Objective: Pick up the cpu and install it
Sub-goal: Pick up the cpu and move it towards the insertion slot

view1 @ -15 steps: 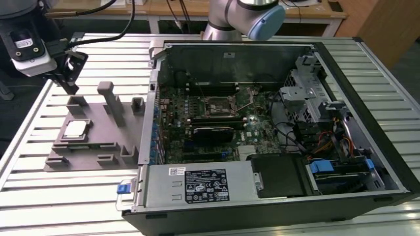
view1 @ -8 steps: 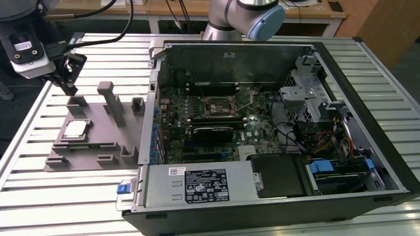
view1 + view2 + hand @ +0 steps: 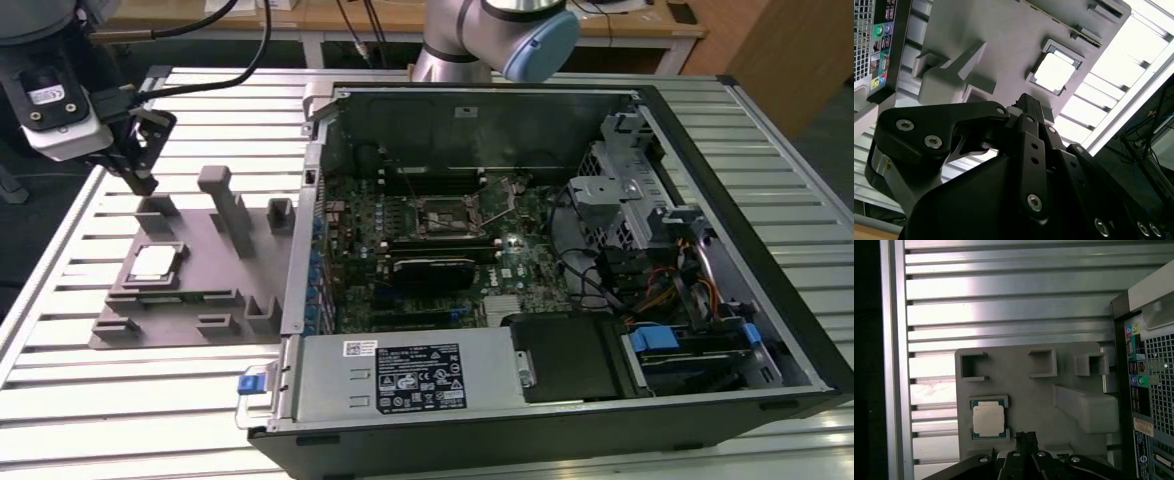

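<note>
The cpu (image 3: 154, 263) lies flat in its recess on the grey fixture (image 3: 200, 285), at the exterior view's left of the open computer case (image 3: 747, 200). My gripper (image 3: 143, 180) hangs tip-down above the fixture, apart from the cpu, jaws closed on nothing. Judgement: a clean pick needs me centred over it, square to its edges, gripping lightly.
</note>
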`<state>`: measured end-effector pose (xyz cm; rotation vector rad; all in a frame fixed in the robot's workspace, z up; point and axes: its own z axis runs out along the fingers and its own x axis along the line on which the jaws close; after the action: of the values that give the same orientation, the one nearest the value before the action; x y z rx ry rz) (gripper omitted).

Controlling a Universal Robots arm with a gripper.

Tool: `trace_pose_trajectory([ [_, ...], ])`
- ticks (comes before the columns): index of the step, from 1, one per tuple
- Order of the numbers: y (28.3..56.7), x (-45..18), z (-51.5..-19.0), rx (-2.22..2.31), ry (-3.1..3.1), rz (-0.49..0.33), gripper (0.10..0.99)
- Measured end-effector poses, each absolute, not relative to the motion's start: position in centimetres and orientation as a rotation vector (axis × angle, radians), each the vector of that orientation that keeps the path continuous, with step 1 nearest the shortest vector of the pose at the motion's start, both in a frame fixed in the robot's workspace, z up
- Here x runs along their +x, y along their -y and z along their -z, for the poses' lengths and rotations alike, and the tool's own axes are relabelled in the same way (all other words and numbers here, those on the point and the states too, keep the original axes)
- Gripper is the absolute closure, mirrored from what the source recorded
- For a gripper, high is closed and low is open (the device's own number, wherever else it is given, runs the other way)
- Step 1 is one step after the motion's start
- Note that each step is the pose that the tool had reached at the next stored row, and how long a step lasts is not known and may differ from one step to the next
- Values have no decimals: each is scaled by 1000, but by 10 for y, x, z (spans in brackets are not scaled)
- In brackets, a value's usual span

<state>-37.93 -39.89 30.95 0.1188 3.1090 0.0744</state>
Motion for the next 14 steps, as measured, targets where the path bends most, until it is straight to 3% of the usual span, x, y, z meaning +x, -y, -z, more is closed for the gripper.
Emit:
trace_pose_trajectory([
  [14, 399, -388, -294, 119, -3109, -74, 980],
])
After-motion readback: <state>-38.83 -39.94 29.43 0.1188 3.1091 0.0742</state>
